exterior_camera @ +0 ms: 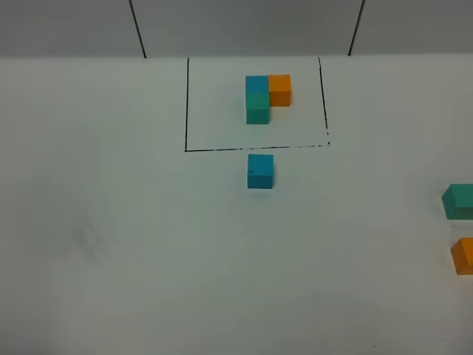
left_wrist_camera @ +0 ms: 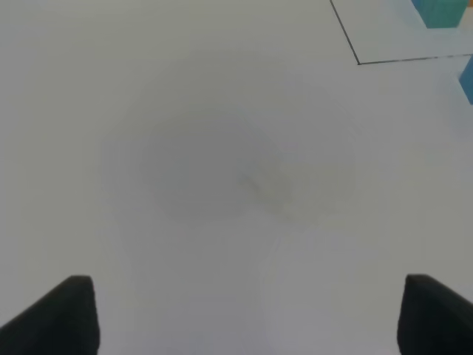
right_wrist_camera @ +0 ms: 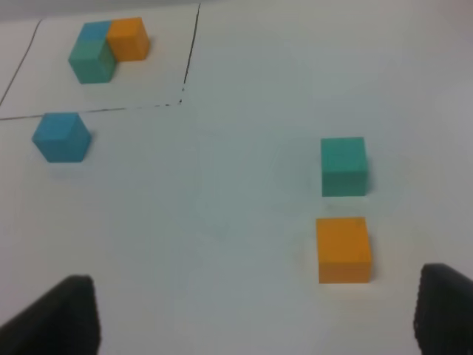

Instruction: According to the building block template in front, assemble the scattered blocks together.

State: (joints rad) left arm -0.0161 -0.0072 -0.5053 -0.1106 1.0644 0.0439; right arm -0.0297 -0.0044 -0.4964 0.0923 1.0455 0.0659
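The template (exterior_camera: 264, 96) is an L-shaped cluster of blue, teal and orange cubes inside a black-line rectangle at the back of the white table; it also shows in the right wrist view (right_wrist_camera: 103, 48). The loose sky blue cube (exterior_camera: 260, 171) sits just in front of the rectangle's front line. The loose teal cube (exterior_camera: 460, 200) and orange cube (exterior_camera: 464, 255) lie at the right edge, cut off there; the right wrist view shows them whole, teal (right_wrist_camera: 344, 166) and orange (right_wrist_camera: 343, 249). My left gripper (left_wrist_camera: 255, 314) is open over bare table. My right gripper (right_wrist_camera: 259, 314) is open, short of the orange cube.
The white table (exterior_camera: 133, 251) ends at a grey wall behind the rectangle. The rectangle's corner (left_wrist_camera: 359, 62) and edges of two cubes show at the border of the left wrist view.
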